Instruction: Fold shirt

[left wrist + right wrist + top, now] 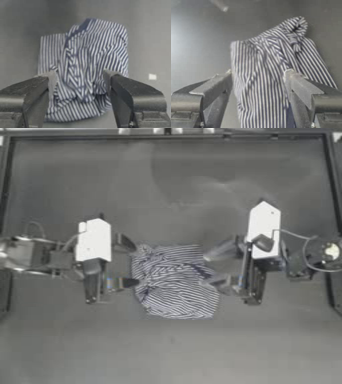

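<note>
Soft short-sleeved T-shirt with fine navy-and-white stripes lies bunched in a compact, wrinkled heap at the middle of the dark counter. One straight edge faces the far side. Folds overlap irregularly; a dark navy band shows among them.

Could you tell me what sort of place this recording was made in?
Probably a robot lab bench, not a home: a bare dark table with a raised frame, a left gripper and right gripper open at either side, and one crumpled shirt between them.

Dark grey matte table fills view; raised dark rim at 12 o'clock; soft glare toward 1 o'clock.
</note>
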